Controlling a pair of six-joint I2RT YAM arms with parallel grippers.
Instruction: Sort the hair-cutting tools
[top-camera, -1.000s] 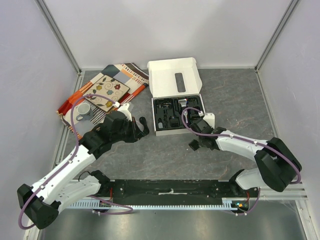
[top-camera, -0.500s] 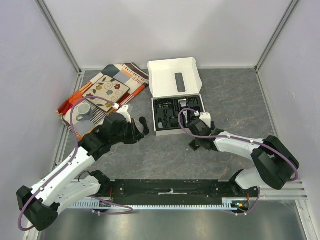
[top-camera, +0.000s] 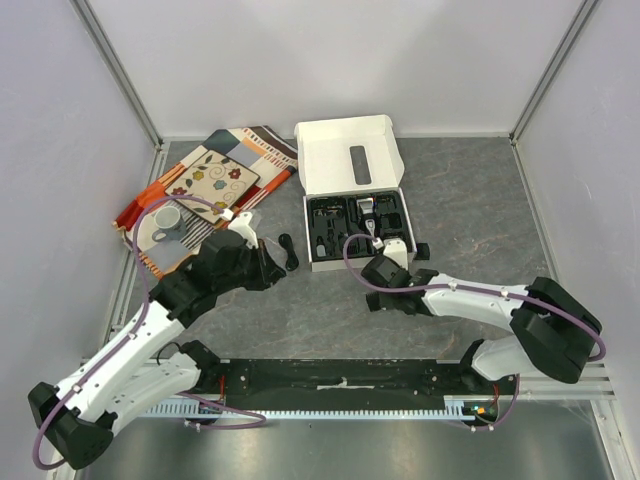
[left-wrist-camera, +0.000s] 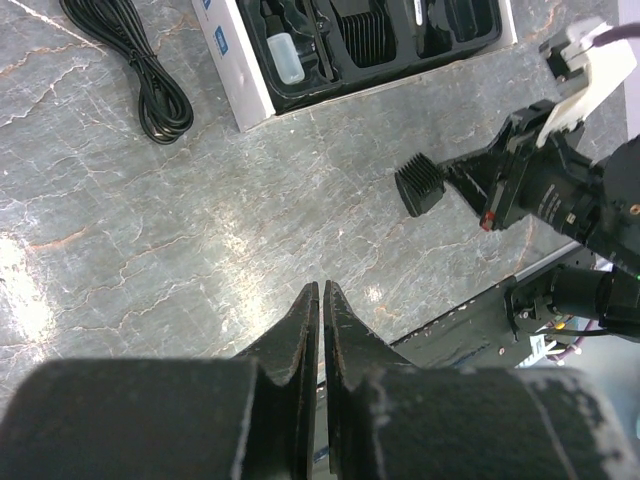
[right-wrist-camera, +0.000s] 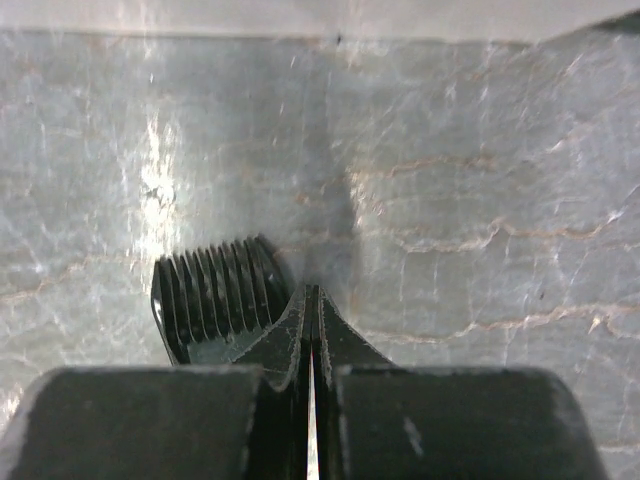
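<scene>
A black comb attachment (right-wrist-camera: 212, 305) lies on the grey table just left of my right gripper (right-wrist-camera: 311, 292), touching the left finger's outer side. It also shows in the left wrist view (left-wrist-camera: 420, 185). The right gripper (top-camera: 370, 296) is shut and holds nothing. The black cord (top-camera: 288, 250) lies coiled left of the box and shows in the left wrist view (left-wrist-camera: 142, 72). My left gripper (top-camera: 277, 270) is shut and empty (left-wrist-camera: 322, 292), hovering above bare table near the cord. The black-and-silver clipper (top-camera: 368, 209) and other black pieces sit in the box's tray. A small black piece (top-camera: 424, 250) lies right of the box.
The open white box (top-camera: 309, 262) with its black moulded tray stands at centre back, lid (top-camera: 345, 150) raised behind. A white cup (top-camera: 166, 222) stands on a patterned cloth (top-camera: 215, 175) at back left. The black base rail (top-camera: 340, 378) runs along the near edge.
My right gripper slid left and nearer along the table, with the comb attachment moving with it. My left gripper stayed still near the cord.
</scene>
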